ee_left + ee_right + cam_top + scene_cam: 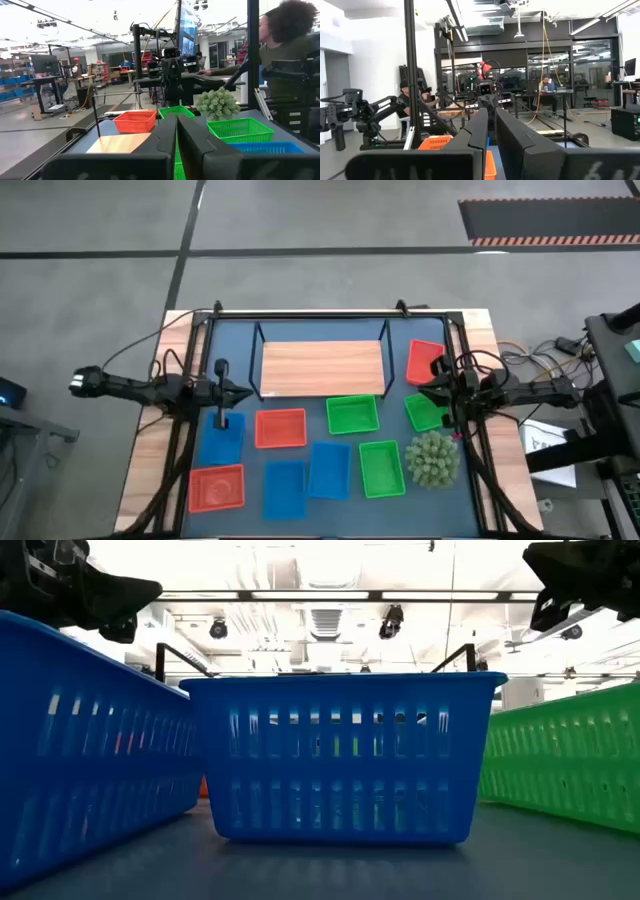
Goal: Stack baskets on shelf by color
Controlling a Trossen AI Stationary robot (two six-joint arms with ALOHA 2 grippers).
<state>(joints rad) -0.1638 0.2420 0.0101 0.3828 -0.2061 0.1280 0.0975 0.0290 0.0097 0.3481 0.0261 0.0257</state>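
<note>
The light-wood shelf (320, 368) stands at the mat's far middle, its board bare. Baskets rest flat on the blue mat: orange-red ones (425, 360) (281, 428) (217, 488), green ones (352, 415) (425, 414) (381, 468) and blue ones (222, 438) (285, 488) (329, 470). My left gripper (240, 392) hovers shut just left of the shelf, above the far end of a blue basket. At the shelf's right, my right gripper (426, 392) hovers shut between an orange-red and a green basket. Neither holds anything; the wrist views show bare fingers (176, 145) (491, 140).
A round spiky green plant ball (432, 458) sits at the near right, beside two green baskets. Black frame posts (215, 310) (400, 308) stand along the far edge. A person (290, 45) sits beyond the table's right side. Cables lie right of the table.
</note>
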